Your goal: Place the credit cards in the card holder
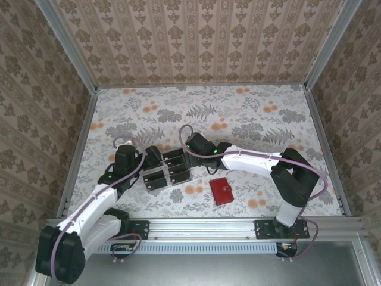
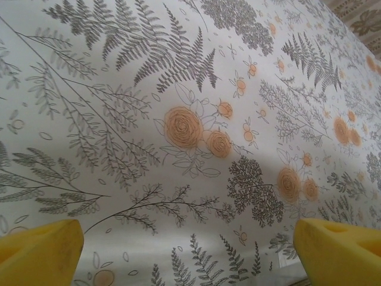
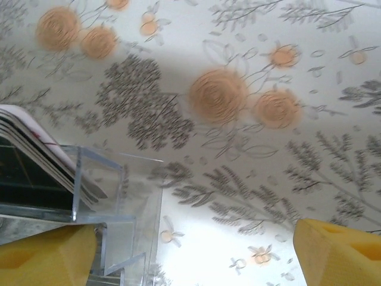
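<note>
A small red card holder (image 1: 222, 190) lies closed and flat on the counter (image 1: 268, 119), with a tiny pale snap on its edge. It sits on the arm-base side of the right claw (image 3: 190, 253) and well apart from it. The credit cards (image 1: 165, 170) are black. They stand in a clear plastic rack (image 1: 156, 179) with several compartments, set between the two claws.

The counter is covered by a white cloth printed with grey ferns and orange roses. Beige patterned walls (image 1: 196, 36) enclose it on three sides, with metal posts at the corners and a metal rail (image 1: 202, 224) along the near edge where the arms are bolted.

The left wrist camera looks along bare cloth. The left claw (image 2: 190, 253) is wide, its yellow fingertips (image 2: 38, 250) at the bottom corners with nothing between them.

The right wrist camera adds a detail the overhead view does not give — the cards lean as a stack in one compartment, with pale edges showing beside the black faces. This part of the rack is just beside the right claw's left fingertip (image 3: 44, 256). The right claw is also wide and holds nothing — only cloth shows between its tips.
</note>
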`<state>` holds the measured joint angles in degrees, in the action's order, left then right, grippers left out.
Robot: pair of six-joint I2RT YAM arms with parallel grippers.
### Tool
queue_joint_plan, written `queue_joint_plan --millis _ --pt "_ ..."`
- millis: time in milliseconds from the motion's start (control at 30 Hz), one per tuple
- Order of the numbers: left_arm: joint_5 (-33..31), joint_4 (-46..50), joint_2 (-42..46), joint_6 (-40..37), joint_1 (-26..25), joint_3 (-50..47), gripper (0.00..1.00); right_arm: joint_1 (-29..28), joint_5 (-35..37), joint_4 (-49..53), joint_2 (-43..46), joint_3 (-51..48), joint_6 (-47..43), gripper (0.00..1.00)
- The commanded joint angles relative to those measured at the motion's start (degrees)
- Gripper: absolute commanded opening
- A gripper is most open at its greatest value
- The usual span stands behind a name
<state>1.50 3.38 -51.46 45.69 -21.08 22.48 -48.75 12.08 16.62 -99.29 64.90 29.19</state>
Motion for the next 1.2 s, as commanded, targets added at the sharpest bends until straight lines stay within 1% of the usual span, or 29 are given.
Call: queue_joint_plan --millis 0,167,233,267,500,600,700,800,933,1067,1167 --pt "-1.16 -4.22 -2.78 1.61 -1.58 1.87 1.00 2.63 1.99 -0.42 -1.50 1.75 -1.59 0.87" --pt "-2.62 -7.45 -9.25 1.41 -4.30 5.36 1.00 6.43 2.64 -0.50 -2.66 2.60 -2.64 0.86" --pt "-3.05 -8.56 -11.93 1.26 -4.59 6.99 1.00 7.90 3.09 -0.46 -2.89 2.60 -2.84 0.86" --pt "-3.35 -9.14 -13.50 1.20 -6.23 7.90 1.00 8.65 3.37 -0.59 -2.84 2.55 -2.98 0.86" --pt "-3.93 -13.59 -25.07 1.07 -9.81 15.44 1.00 13.72 5.64 -0.82 -2.46 1.14 -3.35 0.86" --pt "-4.37 -14.62 -29.63 0.33 -10.73 19.39 1.00 16.25 6.74 -0.95 -1.98 0.01 -3.13 0.86" --pt "-6.00 -13.72 -32.25 -0.99 -10.67 23.28 1.00 18.86 6.99 -1.26 -1.13 -1.23 -2.78 0.86" --pt "-8.45 -9.97 -32.27 -2.62 -10.23 26.53 1.00 21.00 7.07 -1.50 0.02 -2.41 -2.55 0.86" --pt "-9.53 -6.06 -29.14 -2.41 -10.08 27.03 1.00 22.61 6.10 -1.79 1.87 -3.98 -2.21 0.86" --pt "-9.16 -5.47 -24.95 -0.99 -11.58 23.10 1.00 22.81 -0.63 -2.58 7.03 -5.89 -2.38 0.87" --pt "-9.27 -6.60 -23.60 0.34 -12.94 19.96 1.00 22.82 -5.99 -2.06 11.02 -6.53 -2.20 0.87"
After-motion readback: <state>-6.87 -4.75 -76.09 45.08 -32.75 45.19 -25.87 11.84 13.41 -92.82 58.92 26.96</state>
